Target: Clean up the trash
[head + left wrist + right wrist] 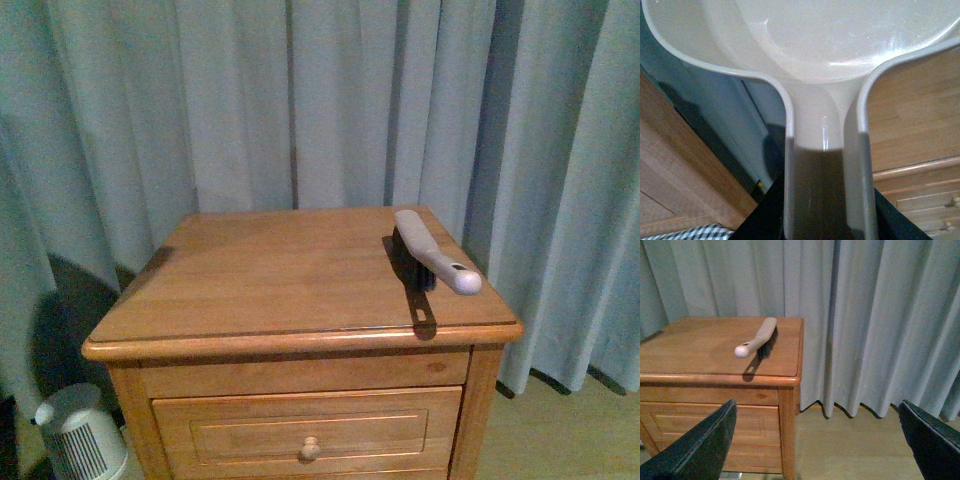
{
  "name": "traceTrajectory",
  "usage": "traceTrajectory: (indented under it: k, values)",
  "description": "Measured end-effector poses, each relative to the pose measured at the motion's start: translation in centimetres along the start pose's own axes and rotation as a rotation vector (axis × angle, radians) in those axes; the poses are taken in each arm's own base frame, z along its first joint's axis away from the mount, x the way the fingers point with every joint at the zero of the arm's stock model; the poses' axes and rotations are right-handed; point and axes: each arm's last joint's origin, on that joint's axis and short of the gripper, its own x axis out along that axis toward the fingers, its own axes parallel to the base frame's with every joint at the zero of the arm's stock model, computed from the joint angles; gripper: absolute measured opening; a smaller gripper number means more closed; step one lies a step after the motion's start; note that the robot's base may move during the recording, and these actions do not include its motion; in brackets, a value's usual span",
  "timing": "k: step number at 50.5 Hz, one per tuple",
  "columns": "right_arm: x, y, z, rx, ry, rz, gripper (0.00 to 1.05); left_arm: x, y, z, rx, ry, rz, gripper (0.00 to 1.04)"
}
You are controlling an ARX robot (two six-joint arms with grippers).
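On my left side, my left gripper [827, 220] is clamped on the handle of a pale plastic dustpan [810, 40]. The handle runs straight out from between my dark fingers [752, 225], and the wide scoop fills most of that wrist view. I judge the pan is held this way so its mouth can be brought to the edge of a surface and take what gets swept in.

In the front view, a small white ribbed appliance [80, 435] stands on the floor at the lower left. A wooden nightstand [250, 270] fills the centre, backed by a pale blue-grey curtain [250, 100].

Toward the right edge of the top lies a hand brush [435, 255], dark bristles down. Its grey handle points to the front corner, which should make it easy to pick up from my right side.

My right gripper [812, 450] is spread wide and empty. It is held off the nightstand's right front corner, facing the brush and apart from it.

The trash, a crumpled white wad, shows in none of these views, so I cannot say where it lies.
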Motion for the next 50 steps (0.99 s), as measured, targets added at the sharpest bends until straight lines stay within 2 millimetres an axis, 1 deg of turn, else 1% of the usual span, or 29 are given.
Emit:
traceTrajectory:
  k: [5,10,24,36,39,42,46,50]
  values:
    - [0.0,0.0,0.0,0.000,0.000,0.000,0.97,-1.4,-0.1,-1.0,0.007,-0.005,-0.006,0.25]
    - [0.0,0.0,0.0,0.000,0.000,0.000,0.97,-2.1,-0.1,-1.5,0.005,-0.007,-0.004,0.25]
    - [0.0,0.0,0.0,0.000,0.000,0.000,0.97,-2.0,-0.4,-2.3,-0.032,0.021,-0.010,0.25]
    - [0.0,0.0,0.0,-0.003,0.006,-0.010,0.97,-2.0,-0.4,-2.4,-0.055,0.025,-0.013,0.25]
    - [0.1,0.1,-0.4,-0.049,0.168,-0.166,0.97,-2.0,-0.4,-2.5,-0.056,0.025,-0.015,0.25]
    - [0.6,0.1,-0.8,-0.079,0.263,-0.227,0.97,-2.1,-0.4,-2.4,-0.057,0.024,-0.015,0.25]
    - [1.5,0.0,-0.2,-0.073,0.306,-0.240,0.97,-2.1,-0.4,-2.5,-0.057,0.025,-0.015,0.25]
    - [2.9,-0.1,1.5,-0.037,0.291,-0.234,0.97,-2.1,-0.4,-2.5,-0.057,0.025,-0.016,0.25]
